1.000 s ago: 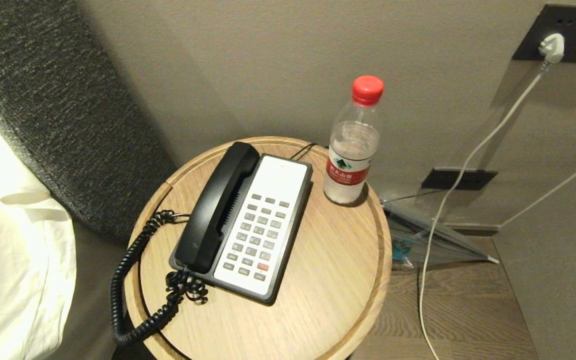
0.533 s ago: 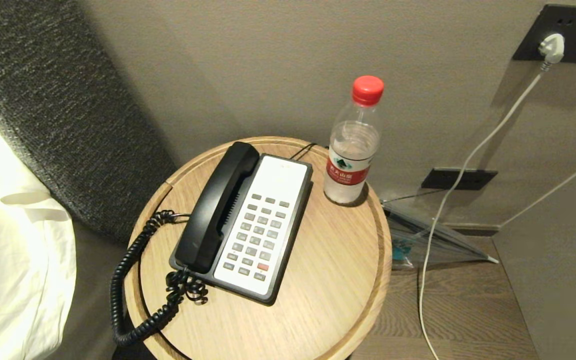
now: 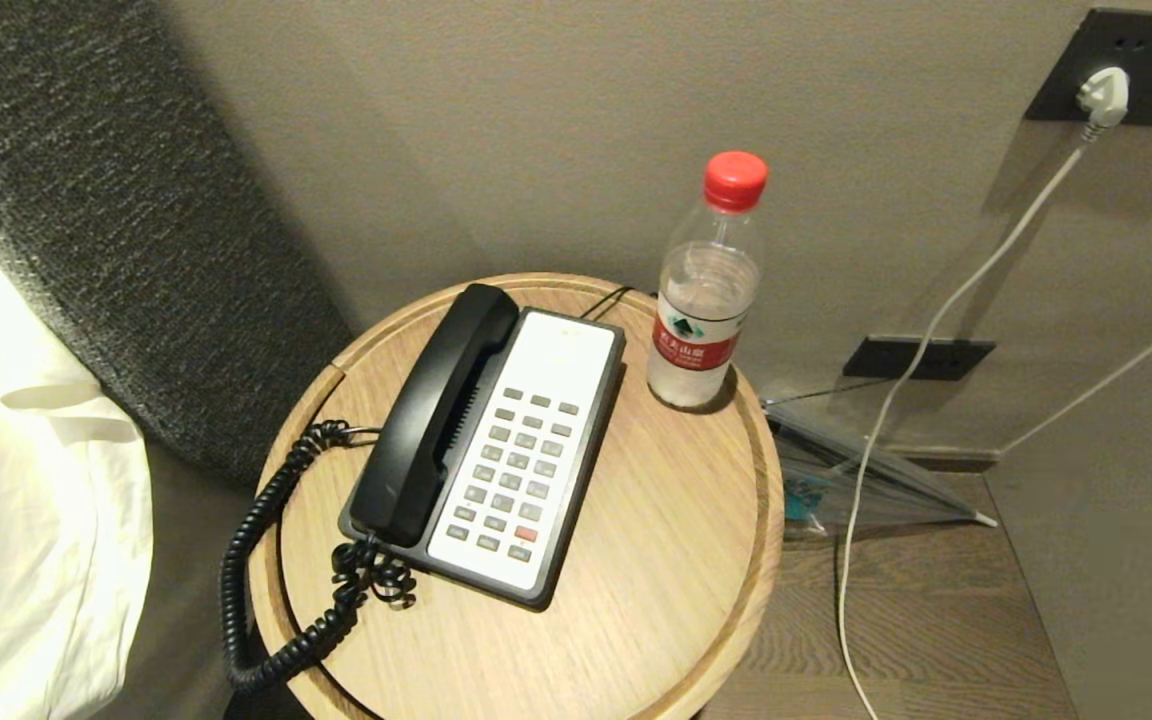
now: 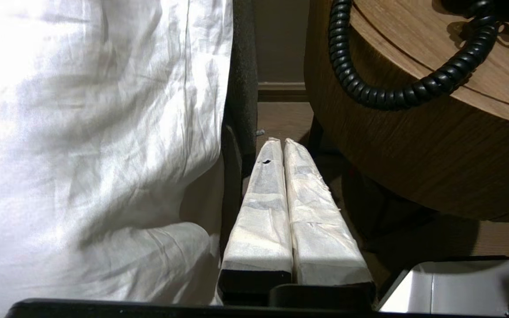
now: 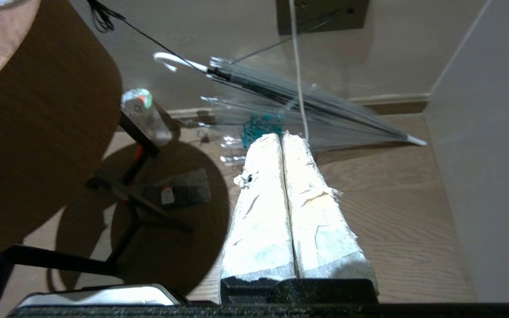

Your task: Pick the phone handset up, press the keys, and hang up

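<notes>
Neither arm shows in the head view; the round wooden table (image 3: 656,560) is cut off by the bottom edge; the coiled cord (image 3: 266,560) hangs over the rim and loops back up — its lower loop is in full view; the keys (image 3: 511,480) are too small to read; the bottle's label (image 3: 694,345) is illegible; the white bedding (image 3: 26,520) runs off the left edge.

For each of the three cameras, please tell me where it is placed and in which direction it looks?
Head view: high on the robot, looking forward and down at the round table with the phone handset, phone base and bottle; no arm shows.
Left wrist view: low beside the table, facing the gap between white bedding and table; the left gripper shows, shut.
Right wrist view: low beside the table, facing the floor, umbrella and wall; the right gripper shows, shut.
Shared: head and left wrist views both show the coiled cord.
</notes>
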`<state>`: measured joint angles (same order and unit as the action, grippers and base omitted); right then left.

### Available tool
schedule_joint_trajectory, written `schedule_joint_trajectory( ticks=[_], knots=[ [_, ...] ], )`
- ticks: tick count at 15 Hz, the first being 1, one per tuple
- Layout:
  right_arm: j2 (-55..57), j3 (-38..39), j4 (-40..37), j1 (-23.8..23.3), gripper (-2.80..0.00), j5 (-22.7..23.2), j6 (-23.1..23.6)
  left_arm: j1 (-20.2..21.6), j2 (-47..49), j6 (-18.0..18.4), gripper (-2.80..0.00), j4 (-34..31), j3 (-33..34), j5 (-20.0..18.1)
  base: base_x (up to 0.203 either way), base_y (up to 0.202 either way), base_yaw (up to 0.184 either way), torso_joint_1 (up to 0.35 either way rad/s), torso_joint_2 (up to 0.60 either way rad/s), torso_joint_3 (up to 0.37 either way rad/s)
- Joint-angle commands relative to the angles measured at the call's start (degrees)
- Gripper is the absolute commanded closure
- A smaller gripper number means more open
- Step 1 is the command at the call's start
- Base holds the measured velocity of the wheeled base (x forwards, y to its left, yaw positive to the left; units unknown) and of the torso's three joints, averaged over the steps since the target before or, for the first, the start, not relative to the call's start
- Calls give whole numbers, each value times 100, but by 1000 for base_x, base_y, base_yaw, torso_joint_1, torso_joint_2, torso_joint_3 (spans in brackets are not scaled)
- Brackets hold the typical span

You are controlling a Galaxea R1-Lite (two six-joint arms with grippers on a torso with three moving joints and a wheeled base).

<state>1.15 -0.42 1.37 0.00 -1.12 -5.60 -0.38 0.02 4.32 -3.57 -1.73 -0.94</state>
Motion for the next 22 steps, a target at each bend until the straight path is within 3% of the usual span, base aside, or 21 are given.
schedule_joint_trajectory(
  ticks=[1,22],
  knots=[
    [8,-11,-12,0,0,7,48,3,-2,173,0,-1,16,-22,0,0,0,0,0,0],
    [3,-2,78,0,0,28,209,-6,-2,102,0,58,50,-29,0,0,0,0,0,0]
  ],
)
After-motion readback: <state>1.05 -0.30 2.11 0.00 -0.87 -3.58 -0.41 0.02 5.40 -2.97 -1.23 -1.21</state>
